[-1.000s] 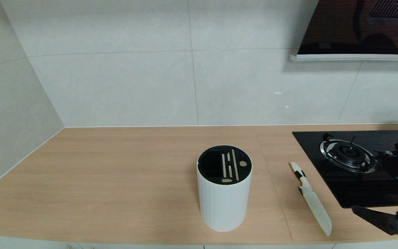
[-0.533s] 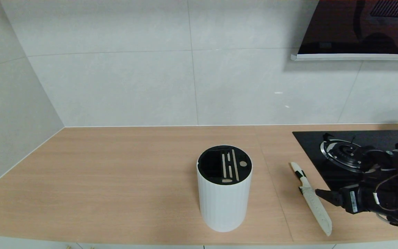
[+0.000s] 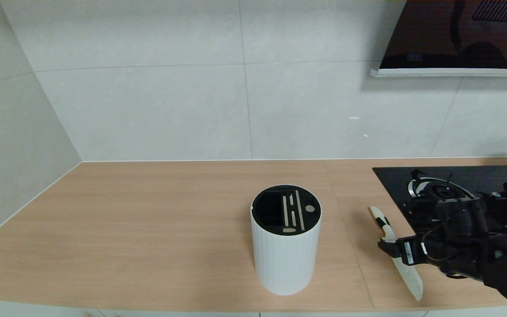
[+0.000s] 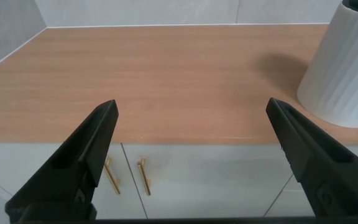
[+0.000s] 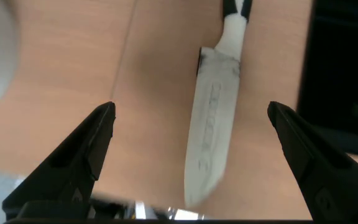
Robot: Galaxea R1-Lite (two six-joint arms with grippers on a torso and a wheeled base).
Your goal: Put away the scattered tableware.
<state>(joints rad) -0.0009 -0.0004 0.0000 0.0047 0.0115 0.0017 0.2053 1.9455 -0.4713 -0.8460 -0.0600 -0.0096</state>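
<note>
**Right claw spread above the knife, nothing gripped yet**

The knife (image 5: 213,134) lies flat on the wooden countertop (image 3: 148,220), directly beneath the right gripper (image 5: 190,124). Its pale blade runs along the gap between the two fingers, and the black-and-white handle reaches out past the fingertips toward the wall. The jaws stand wide apart and hold nothing, and neither finger appears to touch the knife. With one finger on each side of the blade, the pose looks set for a pinch across the knife's width. In the head view the claw sits about where blade meets handle, which I judge a sensible place to take it, since the tip could then swing down freely.

Well apart from this claw, toward the robot's left, the white ribbed holder (image 3: 285,240) stands upright. Its black top is slotted and faces up, and those narrow slots are presumably where the blade is meant to go. On the claw's other side the black hob (image 3: 394,176) lies just beside it, so there is little room for the outer finger there.

The left gripper (image 4: 190,124) is likewise wide open and empty. It hangs off the counter's front edge above the cabinet handles (image 4: 143,176) — the holder lies ahead of it and off to its right.
</note>
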